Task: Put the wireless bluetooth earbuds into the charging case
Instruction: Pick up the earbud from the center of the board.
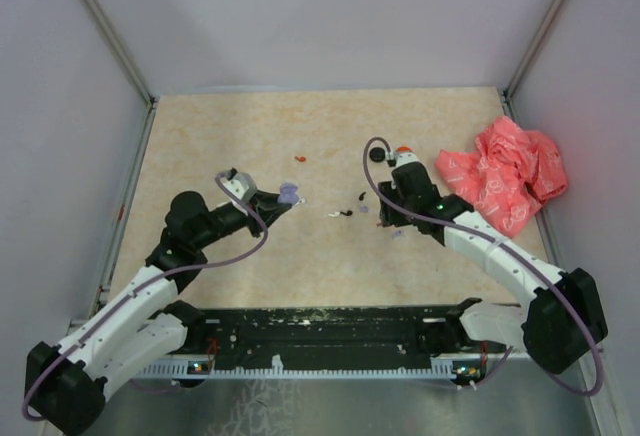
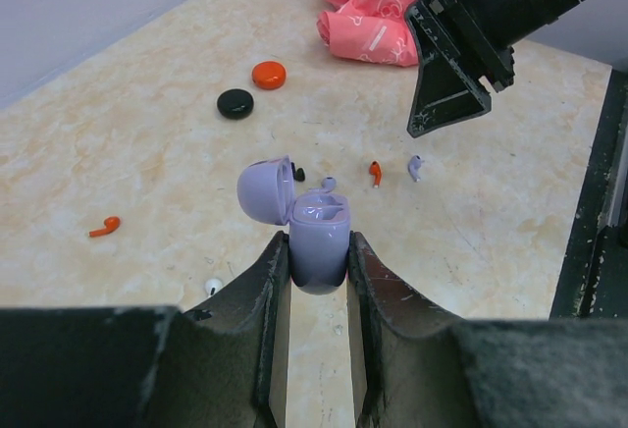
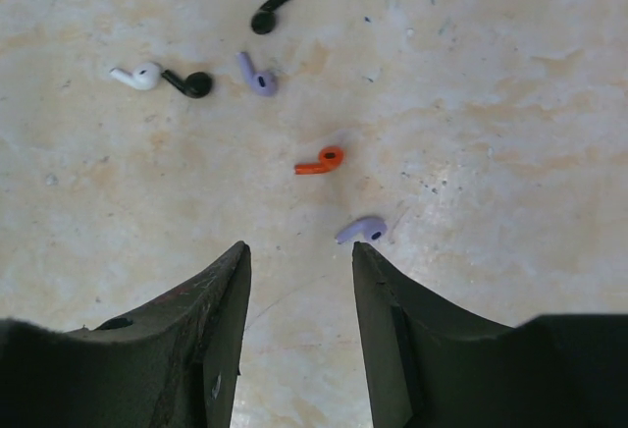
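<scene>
Sitting clamped in the left gripper (image 2: 318, 246), the lilac charging case (image 2: 322, 227) has its lid flipped open, left of the surface's (image 1: 200, 136) middle. Loose on the surface between the arms are a lilac earbud (image 3: 361, 230) just past the right gripper (image 3: 299, 251), whose jaws stand apart with nothing between them, and a red earbud (image 3: 321, 160) beyond it. Farther on lie a second lilac earbud (image 3: 257, 77), a black earbud (image 3: 191, 82) and a white earbud (image 3: 137, 76). Black disc (image 2: 235, 104) and orange disc (image 2: 269, 76) are side by side. Pink bag (image 1: 505, 171) is at far right.
</scene>
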Tool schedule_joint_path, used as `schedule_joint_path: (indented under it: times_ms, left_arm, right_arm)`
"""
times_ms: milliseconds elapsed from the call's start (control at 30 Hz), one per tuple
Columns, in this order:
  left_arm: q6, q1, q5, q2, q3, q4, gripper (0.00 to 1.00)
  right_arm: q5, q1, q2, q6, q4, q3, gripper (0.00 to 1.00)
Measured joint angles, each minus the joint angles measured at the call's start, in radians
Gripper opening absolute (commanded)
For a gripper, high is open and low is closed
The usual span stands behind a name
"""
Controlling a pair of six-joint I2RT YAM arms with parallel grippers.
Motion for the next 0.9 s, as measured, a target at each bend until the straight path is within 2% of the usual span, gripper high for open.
schedule_joint_path:
  times_ms: [600,900]
  left_arm:
    - [0.097,0.015,0.013,0.001,0.047,-0.136,0.0]
    - [0.1,0.019,0.017,0.021,0.061,-0.163,0.0]
  right_arm:
    - [0.148,-0.059,0.131,0.191,0.043,-0.103,0.36]
    - [0.161,-0.063,0.199,0.262,0.064,-0.104,0.3]
